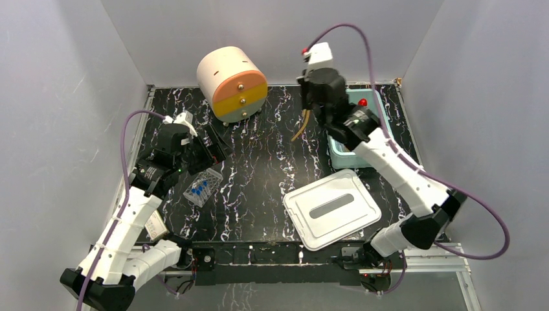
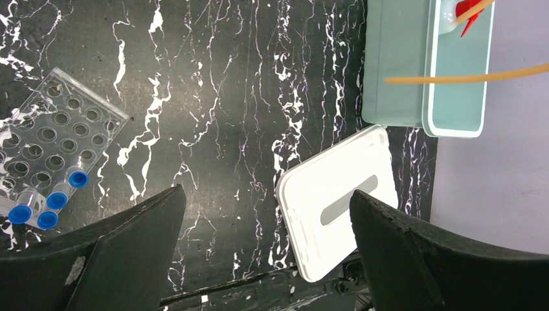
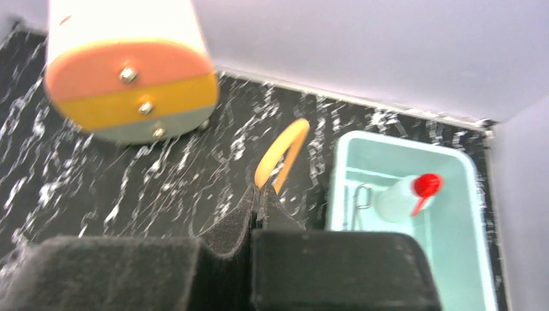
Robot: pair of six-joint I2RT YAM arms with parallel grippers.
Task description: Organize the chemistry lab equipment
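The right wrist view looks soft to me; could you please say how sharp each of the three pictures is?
Right wrist view: blurred throughout, the drum-shaped drawers and tubing smeared; left wrist view: crisp, the rack holes and blue-capped tubes clear; top view: sharp, evenly lit, no strong glare.

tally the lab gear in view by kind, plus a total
small clear blue-capped test tubes: 4
clear plastic tube rack: 1
white squeeze bottle with red nozzle: 1
metal forceps: 1
tan tubing loop: 1
total: 8
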